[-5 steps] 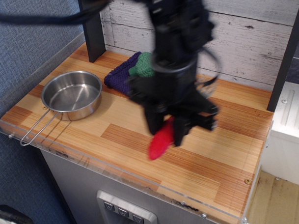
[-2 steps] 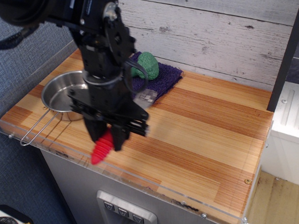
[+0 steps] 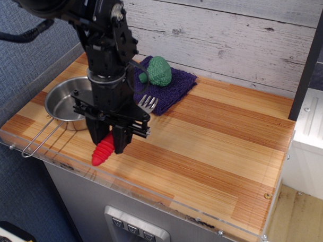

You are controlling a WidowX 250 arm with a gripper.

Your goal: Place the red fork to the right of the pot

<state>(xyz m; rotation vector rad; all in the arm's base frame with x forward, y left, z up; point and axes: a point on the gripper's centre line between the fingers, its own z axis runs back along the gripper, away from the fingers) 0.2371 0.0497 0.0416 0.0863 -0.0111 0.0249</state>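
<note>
The red fork (image 3: pixel 103 151) has a ribbed red handle low over the wooden tabletop near the front edge, and its silver tines (image 3: pixel 147 103) point up and back to the right. My gripper (image 3: pixel 112 138) is shut on the fork's handle, just right of and in front of the pot. The pot (image 3: pixel 69 103) is a shallow steel pan at the left of the table, partly hidden by my arm; its wire loop handle (image 3: pixel 40 139) runs toward the front left corner.
A purple cloth (image 3: pixel 171 86) with a green knobbly object (image 3: pixel 160 70) on it lies at the back, behind the fork tines. A clear acrylic rim (image 3: pixel 169 203) edges the table front and left. A dark post (image 3: pixel 308 57) stands at the right.
The arm carried the fork from the table's middle leftward to beside the pot, then lowered slightly and settled; the fork tines now show clearly.
</note>
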